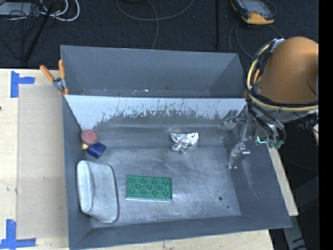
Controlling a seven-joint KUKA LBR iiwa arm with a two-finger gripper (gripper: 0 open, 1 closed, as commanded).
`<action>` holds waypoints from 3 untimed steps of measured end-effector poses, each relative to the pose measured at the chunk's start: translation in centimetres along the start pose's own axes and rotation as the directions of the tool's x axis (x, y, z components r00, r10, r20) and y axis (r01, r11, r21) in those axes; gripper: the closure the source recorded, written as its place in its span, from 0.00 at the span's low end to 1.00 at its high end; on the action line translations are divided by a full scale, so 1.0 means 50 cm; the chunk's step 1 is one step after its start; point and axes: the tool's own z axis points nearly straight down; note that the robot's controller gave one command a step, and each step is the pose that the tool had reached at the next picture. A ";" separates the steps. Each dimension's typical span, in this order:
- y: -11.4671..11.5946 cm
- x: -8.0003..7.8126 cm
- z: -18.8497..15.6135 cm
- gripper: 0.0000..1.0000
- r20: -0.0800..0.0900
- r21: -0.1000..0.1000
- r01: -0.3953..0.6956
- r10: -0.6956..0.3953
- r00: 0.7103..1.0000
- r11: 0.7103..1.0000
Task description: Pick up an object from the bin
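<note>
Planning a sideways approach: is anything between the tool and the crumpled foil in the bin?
Nothing visible does. Only bin floor lies between the tool, at the right, and the crumpled foil; the green plate lies off that line.

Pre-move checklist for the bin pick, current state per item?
1. Nothing visibly carried by the gripper: ok.
2. Clearance between gripper and the right wall of the bin: cannot tell.
3. Nearest thing, the crumpled foil wad, lies alone mid-bin: ok.
4. Flat lie of the green studded plate, apart from the grey pouch: ok.
5. Gap between the pink round piece and the blue piece: not ok, they appear to touch.
</note>
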 end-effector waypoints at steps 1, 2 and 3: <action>0.093 -0.108 0.322 0.00 0.006 0.000 -0.041 0.041 0.999 0.999; 0.075 -0.105 0.286 0.00 0.004 0.000 -0.138 0.138 0.990 0.990; 0.065 -0.104 0.287 0.00 0.003 0.000 -0.133 0.133 0.991 0.991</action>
